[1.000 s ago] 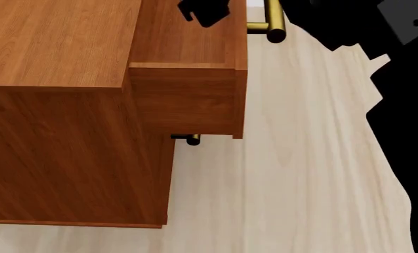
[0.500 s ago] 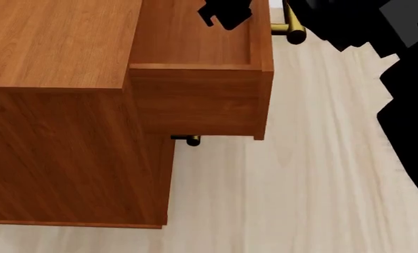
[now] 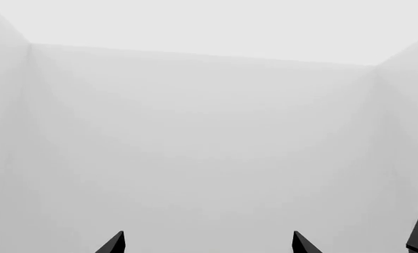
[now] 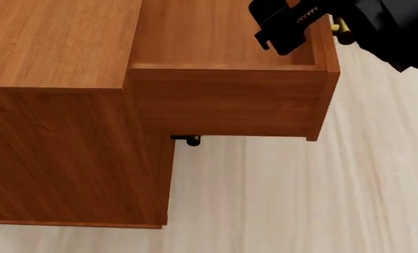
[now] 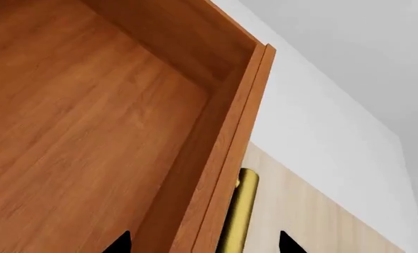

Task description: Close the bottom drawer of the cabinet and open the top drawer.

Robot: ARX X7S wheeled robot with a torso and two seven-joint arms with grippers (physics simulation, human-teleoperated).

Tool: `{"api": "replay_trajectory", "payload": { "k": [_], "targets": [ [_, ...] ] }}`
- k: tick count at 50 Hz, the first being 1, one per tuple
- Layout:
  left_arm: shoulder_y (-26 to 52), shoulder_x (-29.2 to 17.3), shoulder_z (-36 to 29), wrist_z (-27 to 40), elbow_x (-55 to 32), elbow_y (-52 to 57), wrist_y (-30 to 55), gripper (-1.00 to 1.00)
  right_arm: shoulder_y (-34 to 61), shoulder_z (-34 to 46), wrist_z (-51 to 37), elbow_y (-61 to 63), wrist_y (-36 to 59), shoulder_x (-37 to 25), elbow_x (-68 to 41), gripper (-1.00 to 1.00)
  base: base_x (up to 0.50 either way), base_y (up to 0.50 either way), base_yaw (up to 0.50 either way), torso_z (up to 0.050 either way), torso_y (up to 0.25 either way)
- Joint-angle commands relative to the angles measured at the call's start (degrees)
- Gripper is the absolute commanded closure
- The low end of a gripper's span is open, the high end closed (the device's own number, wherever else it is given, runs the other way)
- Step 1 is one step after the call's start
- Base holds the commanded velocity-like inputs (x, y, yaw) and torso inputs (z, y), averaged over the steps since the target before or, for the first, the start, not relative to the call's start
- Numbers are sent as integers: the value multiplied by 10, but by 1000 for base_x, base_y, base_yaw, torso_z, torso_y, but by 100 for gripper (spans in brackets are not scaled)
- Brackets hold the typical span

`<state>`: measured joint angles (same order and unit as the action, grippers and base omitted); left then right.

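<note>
The cabinet fills the left of the head view. Its top drawer stands pulled far out to the right, and its inside is bare. My right gripper is open at the drawer's front. One finger is inside the drawer, and the other is beyond the brass handle. In the right wrist view my gripper straddles the front panel and the handle. A brass handle end of a lower drawer shows under the top drawer. The bottom drawer itself is hidden. My left gripper is open and empty.
Pale wood floor lies in front of and to the right of the cabinet. The left wrist view shows only plain white walls. My right arm is a dark mass at the top right.
The top drawer has slid much further out to the right, and my right gripper has moved right with its front panel. The cabinet body has not moved.
</note>
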<state>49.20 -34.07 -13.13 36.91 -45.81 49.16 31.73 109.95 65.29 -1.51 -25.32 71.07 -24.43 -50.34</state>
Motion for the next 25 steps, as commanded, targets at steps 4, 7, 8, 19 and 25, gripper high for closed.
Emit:
{"api": "replay_trajectory", "payload": {
  "k": [4, 7, 8, 19, 25],
  "targets": [
    [-3, 1, -6, -3, 6, -2, -6, -100, -13, 6, -20, 41, 39, -54, -28, -100, 0, 0, -1, 0, 0],
    [-2, 1, -6, -2, 5, -2, -6, -100, -11, 6, -21, 44, 43, -61, -29, -100, 0, 0, -1, 0, 0],
    [-2, 1, -6, -1, 4, -2, -5, -100, -9, 7, -23, 45, 46, -64, -28, -100, 0, 0, 0, 0, 0],
    [0, 0, -7, 2, 2, 0, -4, -100, 0, 23, -22, 43, 54, -82, -16, -100, 0, 0, -1, 0, 0],
    [1, 1, -8, 3, 1, 0, -5, -100, 10, 23, -27, 43, 63, -96, -14, -100, -2, -1, -2, 0, 0]
  ]
}}
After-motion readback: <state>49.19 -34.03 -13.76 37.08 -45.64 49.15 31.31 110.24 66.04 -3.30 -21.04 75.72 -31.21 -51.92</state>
